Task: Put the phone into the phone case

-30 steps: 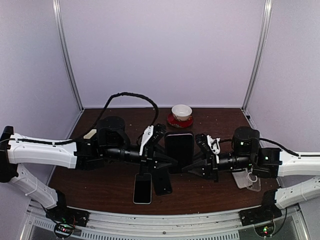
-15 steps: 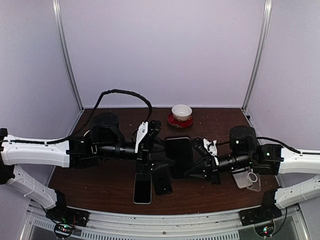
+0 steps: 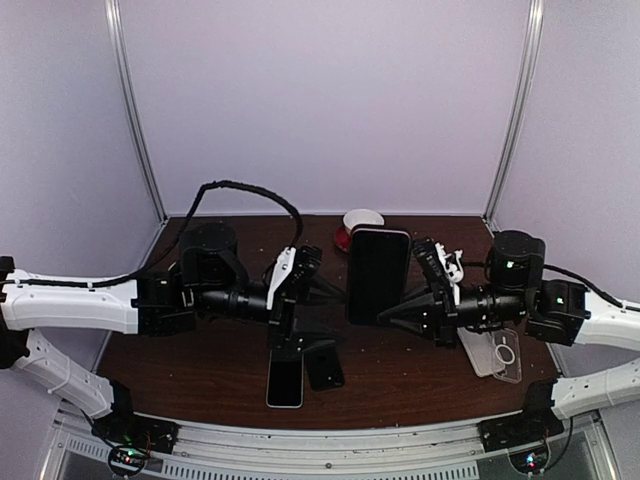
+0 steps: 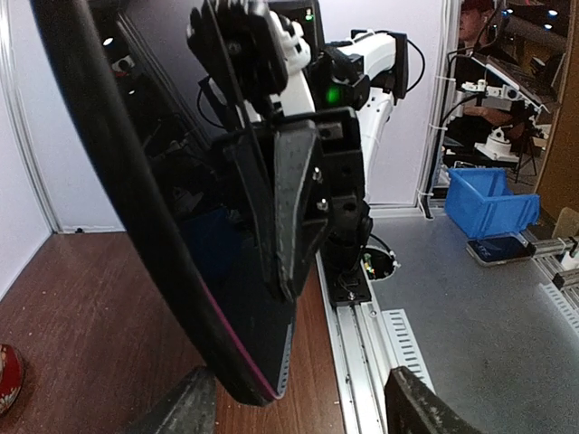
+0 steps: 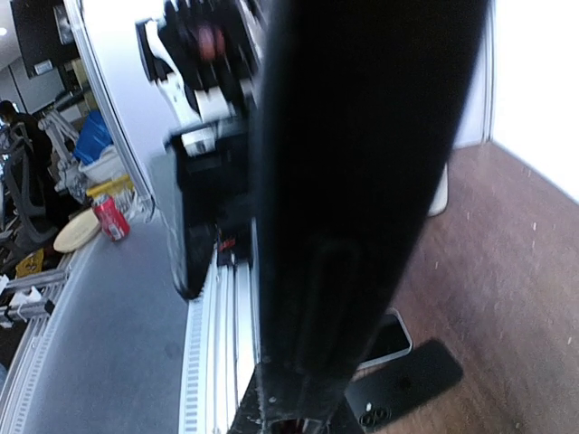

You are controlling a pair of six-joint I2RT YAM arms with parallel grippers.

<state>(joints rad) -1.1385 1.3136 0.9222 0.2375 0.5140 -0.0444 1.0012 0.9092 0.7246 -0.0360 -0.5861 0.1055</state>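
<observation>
left gripper (image 3: 320, 312) jaws apart, holding nothing; its fingers (image 4: 185, 411) spread, with the phone's lower corner just by one of them. Below it on the table (image 3: 200, 370): white-edged handset (image 3: 285, 381), black slab (image 3: 323, 364) just right of it. phone (image 3: 378, 275) is up off the table mid-scene, upright, screen dark, covering part of the cup (image 3: 357, 217) at the far edge. right gripper (image 3: 400, 306) clamped on the phone's right edge. clear phone case (image 3: 497, 352) flat on the table near right, apart from the phone
</observation>
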